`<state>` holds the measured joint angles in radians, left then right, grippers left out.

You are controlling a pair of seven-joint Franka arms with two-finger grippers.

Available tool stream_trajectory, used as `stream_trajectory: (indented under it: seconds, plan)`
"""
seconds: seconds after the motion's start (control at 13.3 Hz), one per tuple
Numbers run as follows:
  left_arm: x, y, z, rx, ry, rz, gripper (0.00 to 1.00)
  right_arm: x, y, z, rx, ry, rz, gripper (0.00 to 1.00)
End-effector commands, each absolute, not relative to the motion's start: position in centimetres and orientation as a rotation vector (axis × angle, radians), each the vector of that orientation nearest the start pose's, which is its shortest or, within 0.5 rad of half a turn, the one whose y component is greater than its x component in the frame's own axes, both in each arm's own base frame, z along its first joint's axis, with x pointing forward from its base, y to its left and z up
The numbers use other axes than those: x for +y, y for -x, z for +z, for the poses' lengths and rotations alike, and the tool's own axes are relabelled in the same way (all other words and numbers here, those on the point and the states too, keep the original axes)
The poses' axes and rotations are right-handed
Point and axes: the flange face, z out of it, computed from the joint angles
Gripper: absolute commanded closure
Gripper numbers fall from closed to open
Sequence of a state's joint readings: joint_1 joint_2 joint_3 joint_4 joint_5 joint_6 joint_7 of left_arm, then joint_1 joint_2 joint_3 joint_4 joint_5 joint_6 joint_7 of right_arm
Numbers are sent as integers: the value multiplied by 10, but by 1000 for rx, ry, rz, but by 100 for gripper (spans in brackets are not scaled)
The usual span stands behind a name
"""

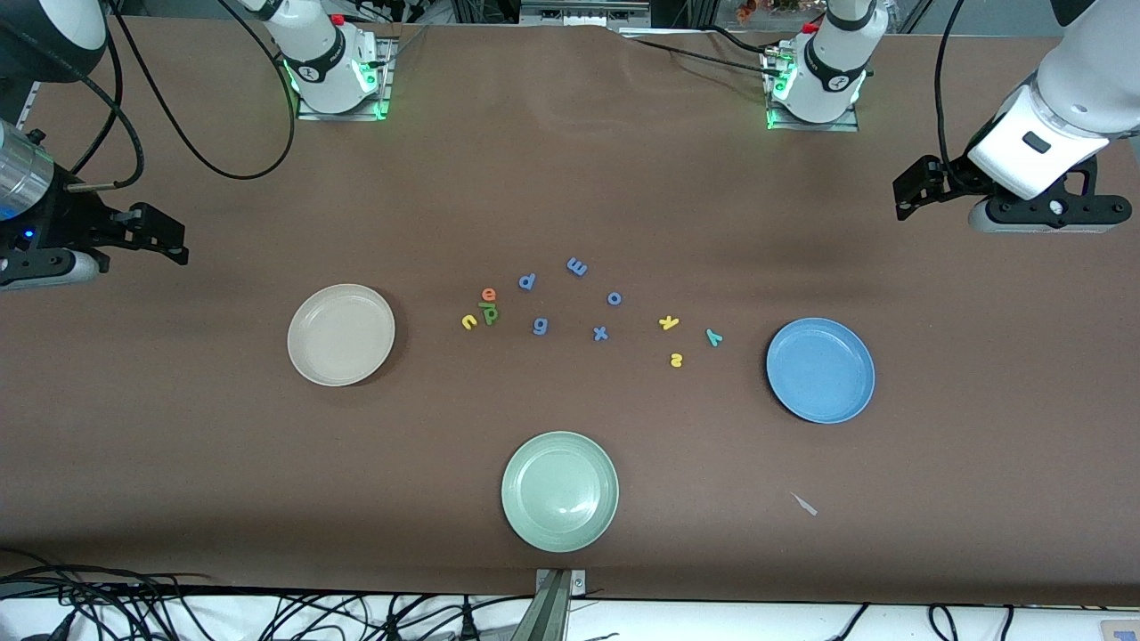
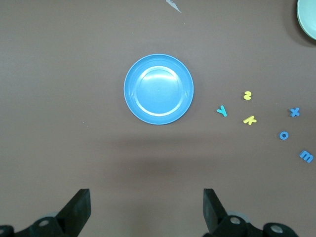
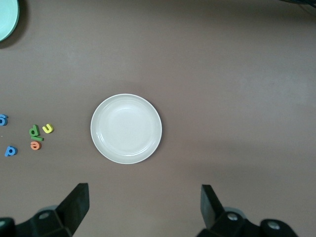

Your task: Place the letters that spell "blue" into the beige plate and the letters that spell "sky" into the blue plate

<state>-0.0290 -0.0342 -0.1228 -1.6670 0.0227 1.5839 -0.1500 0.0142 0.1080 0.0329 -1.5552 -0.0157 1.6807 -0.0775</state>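
Observation:
The beige plate point(image 1: 341, 335) lies toward the right arm's end and the blue plate point(image 1: 820, 370) toward the left arm's end. Both hold nothing. Beside the beige plate lie the yellow u point(image 1: 469, 321), orange e point(image 1: 488, 294) and green b point(image 1: 490, 314), with the thin l point(image 1: 485, 305) against the b. Near the blue plate lie the yellow k point(image 1: 669, 322), teal y point(image 1: 713, 336) and yellow s point(image 1: 676, 360). My left gripper point(image 2: 146, 195) hangs open and holding nothing, high over the table by the blue plate point(image 2: 158, 89). My right gripper point(image 3: 144, 190) hangs open by the beige plate point(image 3: 126, 129).
Blue letters p point(image 1: 527, 281), m point(image 1: 577, 266), o point(image 1: 614, 298), g point(image 1: 540, 326) and x point(image 1: 600, 334) lie between the two letter groups. A pale green plate point(image 1: 559, 491) sits nearest the front camera. A small scrap point(image 1: 804, 504) lies nearer the camera than the blue plate.

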Motion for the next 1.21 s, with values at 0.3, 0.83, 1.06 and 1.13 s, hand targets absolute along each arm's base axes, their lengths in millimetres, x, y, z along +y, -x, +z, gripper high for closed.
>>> stream_trajectory:
  seconds: [0.3, 0.83, 1.06, 1.13]
  plan:
    - [-81, -531, 603, 25, 3099, 65, 0, 26, -594, 584, -180, 3143, -31, 0]
    - [-83, -532, 603, 32, 3097, 60, 0, 24, -595, 583, -175, 3144, -29, 0]
    - [-82, -532, 603, 29, 3099, 63, 0, 24, -595, 583, -175, 3144, -29, 0]
    - [-82, -531, 604, 29, 3099, 63, 0, 24, -595, 583, -175, 3142, -29, 0]
